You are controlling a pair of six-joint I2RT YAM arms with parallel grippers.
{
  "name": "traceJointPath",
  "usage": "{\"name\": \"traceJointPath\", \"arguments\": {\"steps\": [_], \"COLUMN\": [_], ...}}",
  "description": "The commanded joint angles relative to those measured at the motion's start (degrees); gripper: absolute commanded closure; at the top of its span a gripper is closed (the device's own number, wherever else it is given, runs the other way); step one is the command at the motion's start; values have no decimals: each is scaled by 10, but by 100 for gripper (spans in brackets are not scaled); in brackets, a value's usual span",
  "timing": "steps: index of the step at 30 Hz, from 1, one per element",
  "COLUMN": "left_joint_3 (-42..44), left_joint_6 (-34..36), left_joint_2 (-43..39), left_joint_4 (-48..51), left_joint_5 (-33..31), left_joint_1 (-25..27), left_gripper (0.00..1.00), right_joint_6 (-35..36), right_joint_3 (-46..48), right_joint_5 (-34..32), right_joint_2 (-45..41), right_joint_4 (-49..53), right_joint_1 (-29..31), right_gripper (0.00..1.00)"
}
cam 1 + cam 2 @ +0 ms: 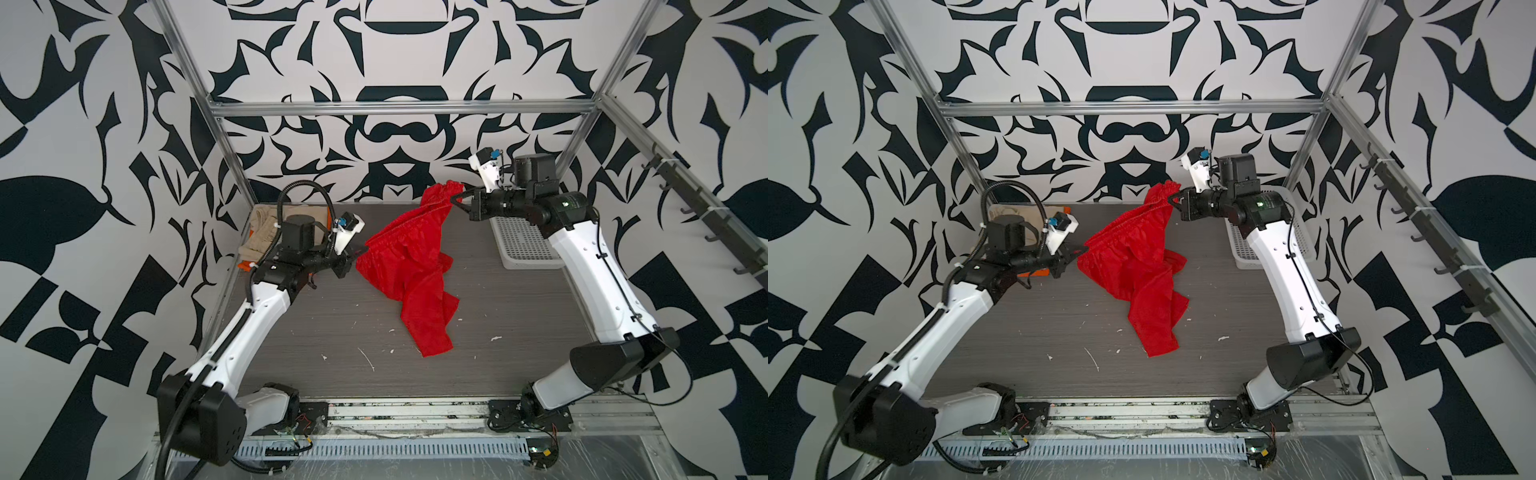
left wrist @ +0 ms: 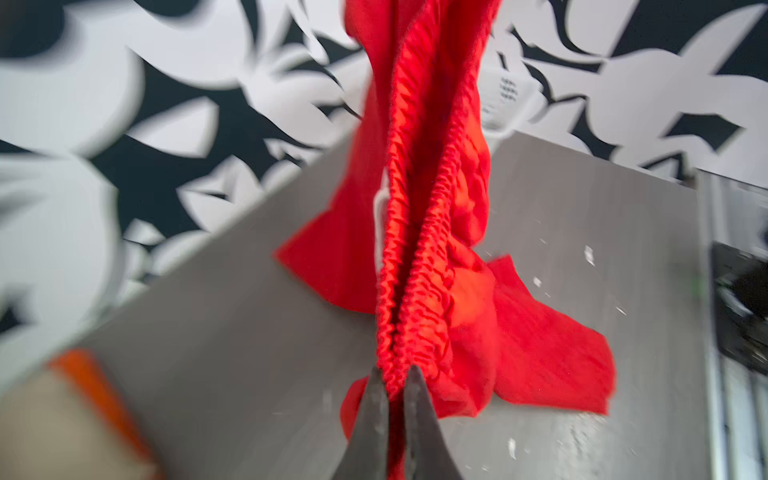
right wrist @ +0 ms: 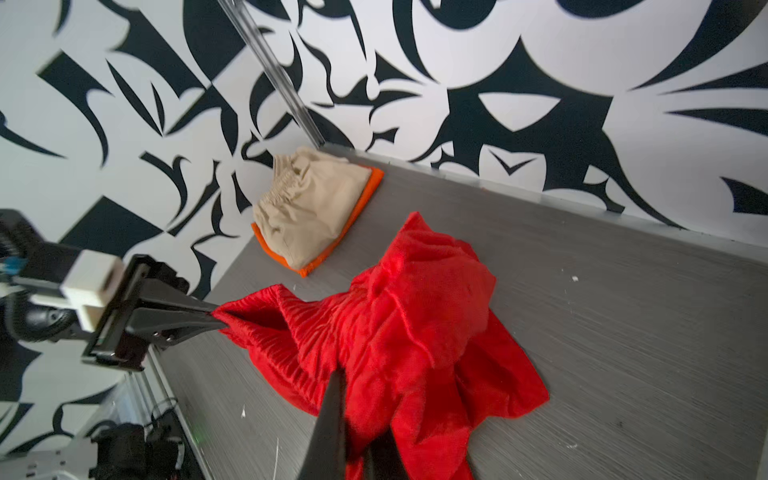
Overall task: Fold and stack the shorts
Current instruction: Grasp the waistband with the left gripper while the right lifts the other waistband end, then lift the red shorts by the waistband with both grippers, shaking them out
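- both top views: bright, even, soft light; faint shadows on the grey wood-grain surface.
- left wrist view: black-and-white patterned wall smeared by blur; dark tapered fingers out of focus.

I can read no word, number or brand anywhere in my views. The red shorts and the beige shorts show plain cloth, and the wall carries only black shapes, not letters. A small green mark glows on my right arm; perhaps a logo, too small to tell.
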State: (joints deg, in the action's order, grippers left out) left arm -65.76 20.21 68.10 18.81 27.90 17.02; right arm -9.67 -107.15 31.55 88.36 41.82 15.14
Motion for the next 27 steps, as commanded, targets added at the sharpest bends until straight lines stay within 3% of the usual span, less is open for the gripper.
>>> {"name": "traceJointPath", "arguments": {"steps": [1, 9, 16, 22, 27], "left_joint_3": [-76, -264, -378, -475, -641], "left_joint_6": [21, 79, 136, 176, 198], "left_joint_2": [-24, -15, 36, 176, 304], "left_joint_4": [149, 253, 276, 290, 282], "left_joint_5": [-121, -200, -258, -305, -314], "left_joint_1": [-3, -3, -3, -23, -49], "left_gripper": [100, 100, 100, 100, 100], "right_joint_6": [-84, -136, -169, -183, -196], "right_joint_3": [-23, -30, -67, -158, -359], "right_joint_5": [12, 11, -23, -47, -38], "right_joint_2": [-51, -97, -71, 41, 211], "right_joint_4": [-120, -163, -145, -134, -106], "right_joint_1": [2, 22, 53, 53, 24], "right_gripper": [100, 100, 100, 100, 100]}}
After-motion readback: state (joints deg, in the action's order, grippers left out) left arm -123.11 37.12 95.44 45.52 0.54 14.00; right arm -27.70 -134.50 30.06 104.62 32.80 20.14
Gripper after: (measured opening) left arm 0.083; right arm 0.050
